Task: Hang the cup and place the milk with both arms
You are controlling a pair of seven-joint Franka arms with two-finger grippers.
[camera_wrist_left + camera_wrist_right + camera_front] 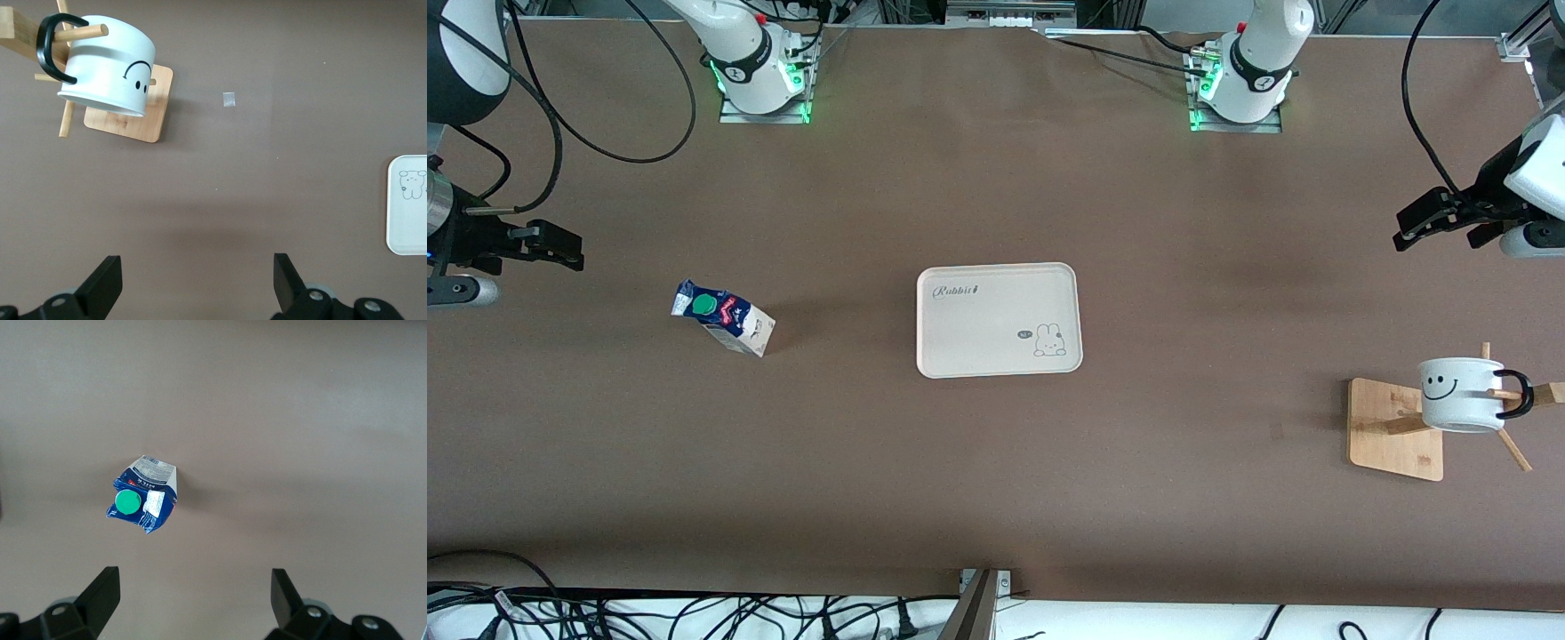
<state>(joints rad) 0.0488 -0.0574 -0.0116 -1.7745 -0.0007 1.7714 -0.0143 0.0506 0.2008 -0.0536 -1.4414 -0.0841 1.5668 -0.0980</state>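
Two large glossy white robot arms are seen, the right arm [738,53] and the left arm [1258,62], each ringed by black-grey joint bands bearing small round markings. Green lights glow at the metal base plates. Black cables are looped alongside. Matte black two-finger grippers, left [197,283] and right [193,597], carry round silver screws.

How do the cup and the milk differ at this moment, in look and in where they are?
The cup is white with a smiley face; the milk is a dark-blue carton with a green cap. The cup hangs by its black handle on the wooden rack at the left arm's end; the milk stands on the table at the right arm's end. Neither is on the tray, and neither gripper holds either.
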